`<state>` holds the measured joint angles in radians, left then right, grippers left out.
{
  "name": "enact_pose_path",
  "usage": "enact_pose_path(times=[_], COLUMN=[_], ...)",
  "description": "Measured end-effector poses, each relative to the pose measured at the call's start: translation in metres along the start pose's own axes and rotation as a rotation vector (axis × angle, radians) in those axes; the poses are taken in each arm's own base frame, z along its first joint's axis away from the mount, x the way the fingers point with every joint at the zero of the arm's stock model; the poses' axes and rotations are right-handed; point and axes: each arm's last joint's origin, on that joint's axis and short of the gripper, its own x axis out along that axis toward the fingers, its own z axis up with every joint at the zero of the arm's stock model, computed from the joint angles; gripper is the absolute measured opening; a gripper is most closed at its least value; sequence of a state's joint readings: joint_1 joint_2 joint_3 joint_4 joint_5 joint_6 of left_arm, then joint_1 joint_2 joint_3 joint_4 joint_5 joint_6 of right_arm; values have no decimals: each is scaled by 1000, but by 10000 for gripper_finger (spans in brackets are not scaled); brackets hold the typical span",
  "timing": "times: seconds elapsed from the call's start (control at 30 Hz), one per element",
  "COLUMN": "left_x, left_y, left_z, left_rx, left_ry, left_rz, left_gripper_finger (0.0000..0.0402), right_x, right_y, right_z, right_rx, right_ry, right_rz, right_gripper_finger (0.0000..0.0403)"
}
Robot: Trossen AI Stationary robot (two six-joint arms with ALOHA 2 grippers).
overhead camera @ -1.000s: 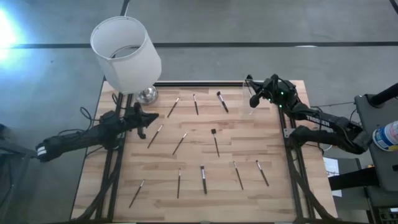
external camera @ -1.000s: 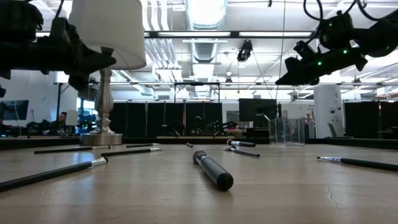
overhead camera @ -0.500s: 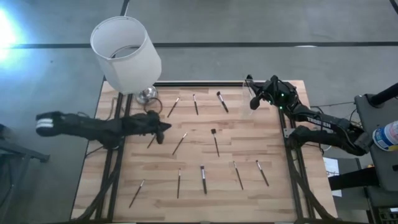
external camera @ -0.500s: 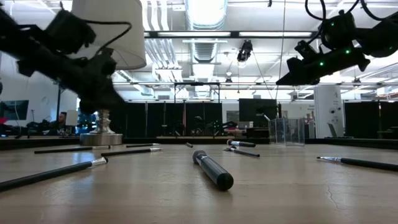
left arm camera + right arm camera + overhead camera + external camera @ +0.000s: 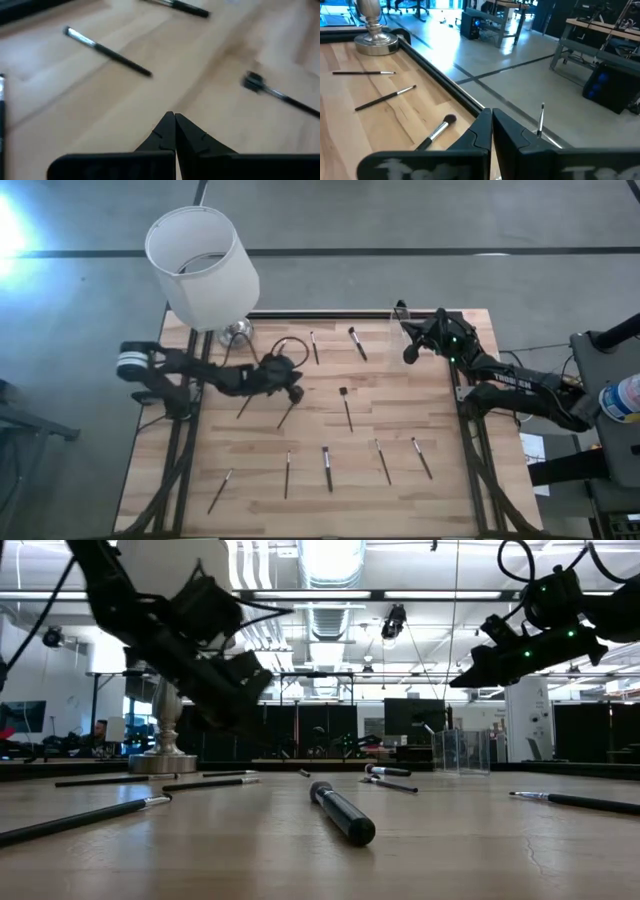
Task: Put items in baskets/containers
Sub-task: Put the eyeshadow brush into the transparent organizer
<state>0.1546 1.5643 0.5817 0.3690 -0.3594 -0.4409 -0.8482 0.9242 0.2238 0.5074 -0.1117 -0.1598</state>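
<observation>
Black-handled brushes (image 5: pixel 346 408) lie scattered mid-frame on the table (image 5: pixel 440 420); likely light, stiff, prone to roll, so I would pinch mid-handle. My left gripper (image 5: pixel 293 392) hovers clenched and empty near centre. My right gripper (image 5: pixel 408 354), clenched and empty, hangs beside the clear cup (image 5: pixel 397 332) at upper right.

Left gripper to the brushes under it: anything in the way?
Nothing visible. The left gripper, shut, hangs above bare wood with loose brushes lying flat around it, none stacked or covered. The lamp stands off at the far left corner, the clear cup at the far right, near the right gripper.
</observation>
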Motion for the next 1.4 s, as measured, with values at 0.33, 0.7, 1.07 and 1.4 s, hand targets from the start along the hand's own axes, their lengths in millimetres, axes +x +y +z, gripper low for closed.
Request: enact_pose_path(times=[0.33,0.7,1.07,1.4], left_x=[13,7,6,-14], left_y=[16,28,46,68], left_z=[8,-6,-7,-18], left_rx=[-91,-68,-78,-201], left_ry=[26,97,152,98], left_rz=[234,435,406,306], left_gripper_finger=[0,44,51,51], right_x=[-5,-6,-7,-7], right_y=[1,4,8,9], right_z=[-4,-6,-8,-8], right_rx=[3,50,59,53], right_ry=[-4,-11,-7,-8], right_rz=[2,69,96,101], right_gripper_finger=[8,8,8,8])
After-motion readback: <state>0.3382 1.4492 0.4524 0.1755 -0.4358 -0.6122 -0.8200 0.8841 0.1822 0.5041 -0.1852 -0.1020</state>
